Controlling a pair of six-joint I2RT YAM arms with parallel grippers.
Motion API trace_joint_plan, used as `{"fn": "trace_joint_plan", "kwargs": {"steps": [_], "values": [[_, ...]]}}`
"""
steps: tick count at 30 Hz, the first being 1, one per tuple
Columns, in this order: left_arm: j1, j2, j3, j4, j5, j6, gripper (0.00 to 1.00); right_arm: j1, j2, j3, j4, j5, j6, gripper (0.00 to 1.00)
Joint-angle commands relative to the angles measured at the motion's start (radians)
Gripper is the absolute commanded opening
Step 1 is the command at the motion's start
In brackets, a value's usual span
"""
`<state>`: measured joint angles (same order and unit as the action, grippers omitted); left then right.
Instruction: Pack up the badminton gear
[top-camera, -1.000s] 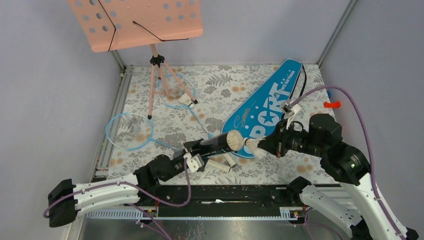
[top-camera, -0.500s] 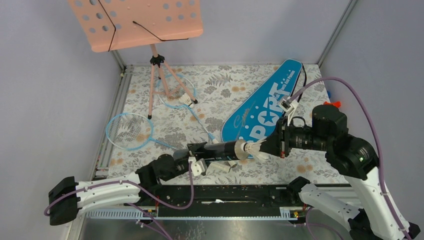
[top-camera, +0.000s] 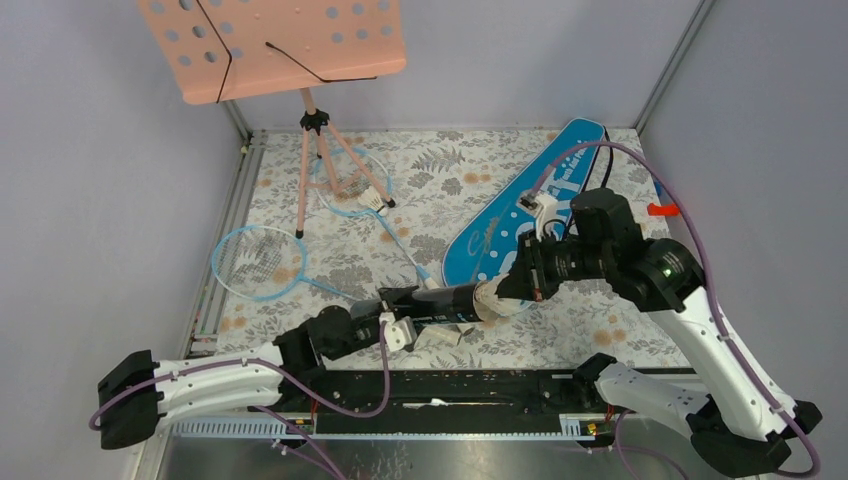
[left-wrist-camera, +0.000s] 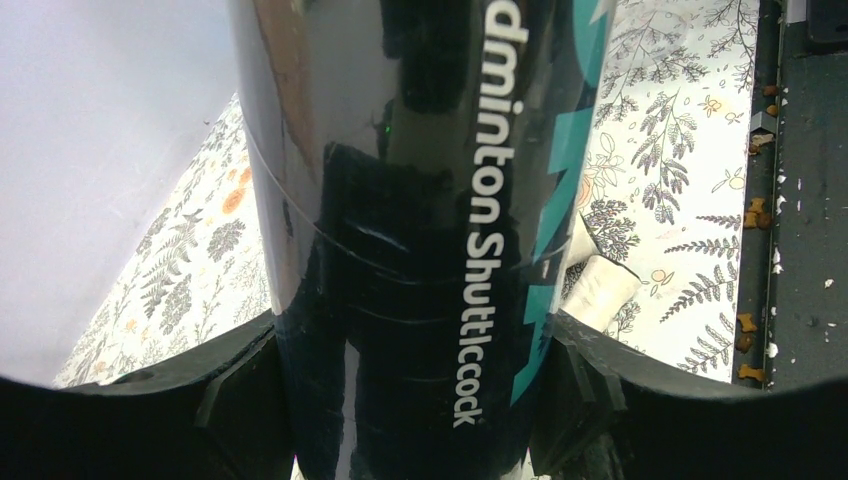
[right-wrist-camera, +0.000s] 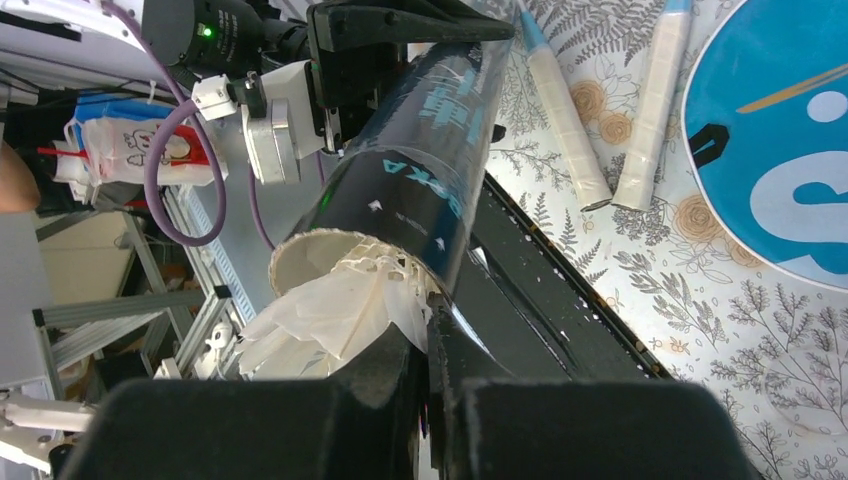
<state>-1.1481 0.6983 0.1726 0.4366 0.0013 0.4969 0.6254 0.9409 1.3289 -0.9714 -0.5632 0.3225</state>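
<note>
My left gripper (top-camera: 395, 308) (left-wrist-camera: 415, 400) is shut on the dark shuttlecock tube (top-camera: 440, 300) (left-wrist-camera: 420, 200), which lies nearly level with its open mouth to the right. My right gripper (top-camera: 508, 292) (right-wrist-camera: 430, 340) is shut on a white feather shuttlecock (top-camera: 491, 297) (right-wrist-camera: 330, 310) whose nose sits in the tube (right-wrist-camera: 420, 170) mouth. Another shuttlecock (top-camera: 374, 202) rests on the far racket (top-camera: 350, 178). A second light-blue racket (top-camera: 258, 262) lies at the left. Their cream handles (top-camera: 440, 335) (right-wrist-camera: 565, 110) lie under the tube. The blue SPORT bag (top-camera: 540, 210) (right-wrist-camera: 780, 150) lies flat behind my right arm.
A pink perforated music stand (top-camera: 270, 45) on a tripod (top-camera: 320, 160) stands at the back left. A small red object (top-camera: 662, 209) sits by the right wall. The black rail (top-camera: 450, 385) runs along the near table edge.
My right gripper has moved left and pushed the shuttlecock's nose into the tube mouth. The tube in my left gripper has tipped down slightly.
</note>
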Motion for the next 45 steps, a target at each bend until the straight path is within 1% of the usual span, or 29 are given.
{"fn": "trace_joint_plan", "kwargs": {"steps": [1, 4, 7, 8, 9, 10, 11, 16, 23, 26, 29, 34, 37, 39, 41, 45], "values": [[0.002, 0.033, 0.070, 0.123, 0.016, -0.034, 0.00, 0.052, 0.049, 0.009, 0.035, 0.043, -0.021, 0.10], [0.002, 0.055, 0.081, 0.143, 0.017, -0.043, 0.00, 0.081, 0.074, 0.025, 0.044, 0.106, -0.026, 0.16], [0.002, 0.069, 0.088, 0.162, 0.020, -0.051, 0.00, 0.100, 0.088, 0.050, 0.050, 0.167, -0.043, 0.29], [0.002, 0.070, 0.089, 0.162, 0.018, -0.053, 0.00, 0.103, 0.090, 0.054, 0.051, 0.179, -0.051, 0.39], [0.002, 0.071, 0.090, 0.162, 0.017, -0.053, 0.00, 0.104, 0.088, 0.059, 0.049, 0.187, -0.063, 0.64], [0.002, 0.070, 0.090, 0.162, 0.015, -0.055, 0.00, 0.104, 0.085, 0.065, 0.047, 0.194, -0.072, 0.95], [0.002, 0.070, 0.089, 0.162, 0.014, -0.055, 0.00, 0.104, 0.079, 0.069, 0.049, 0.201, -0.077, 0.99], [0.002, 0.068, 0.086, 0.167, 0.008, -0.060, 0.00, 0.104, 0.016, 0.097, 0.049, 0.285, -0.082, 1.00], [0.002, 0.050, 0.079, 0.173, 0.009, -0.067, 0.00, 0.104, -0.099, 0.050, 0.094, 0.377, -0.067, 1.00], [0.002, 0.041, 0.075, 0.175, 0.010, -0.071, 0.00, 0.105, -0.129, 0.031, 0.090, 0.397, -0.070, 1.00], [0.002, 0.036, 0.073, 0.178, 0.016, -0.074, 0.00, 0.104, -0.142, -0.009, 0.112, 0.379, -0.067, 1.00], [0.002, 0.040, 0.078, 0.179, 0.028, -0.075, 0.00, 0.104, -0.088, -0.064, 0.205, 0.244, -0.059, 1.00], [0.002, 0.051, 0.087, 0.176, 0.024, -0.081, 0.00, 0.105, -0.020, -0.065, 0.265, 0.150, -0.053, 1.00], [0.002, 0.050, 0.091, 0.173, 0.025, -0.086, 0.00, 0.105, 0.022, -0.047, 0.260, 0.146, -0.062, 1.00], [0.002, 0.043, 0.091, 0.174, 0.037, -0.091, 0.00, 0.104, 0.061, -0.039, 0.254, 0.181, -0.076, 1.00], [0.002, 0.015, 0.082, 0.212, 0.041, -0.113, 0.00, 0.108, 0.123, -0.063, 0.262, 0.214, -0.091, 1.00]]}}
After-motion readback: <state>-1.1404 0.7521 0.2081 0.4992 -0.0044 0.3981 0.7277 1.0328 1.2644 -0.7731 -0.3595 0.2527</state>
